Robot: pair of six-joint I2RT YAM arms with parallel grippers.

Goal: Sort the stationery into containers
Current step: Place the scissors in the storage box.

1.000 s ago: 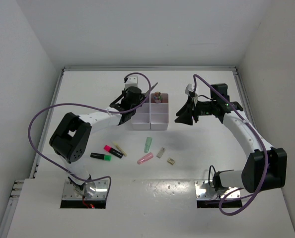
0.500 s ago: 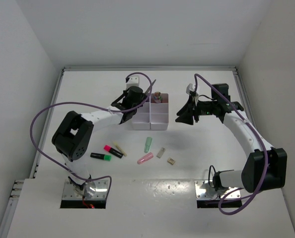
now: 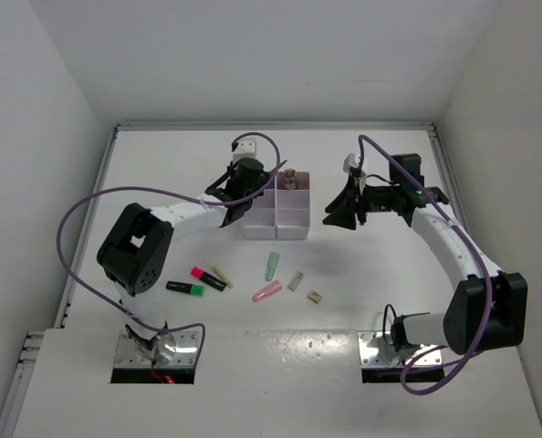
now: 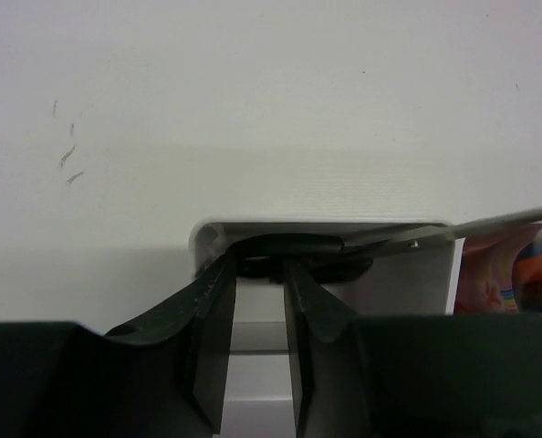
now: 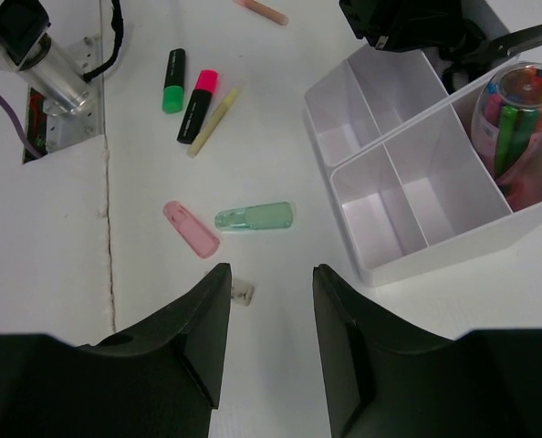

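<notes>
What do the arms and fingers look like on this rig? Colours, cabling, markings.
Left arm and right arm: white link shells with black joint housings, each on a bare metal base plate. A purple cable loops loosely along each arm. Left gripper and right gripper: matte black, two flat tapered fingers each. No markings visible.

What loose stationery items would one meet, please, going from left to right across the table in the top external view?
Black highlighter with green cap → black highlighter with pink cap → pastel green plastic piece → small pale grey eraser → small tan eraser.
</notes>
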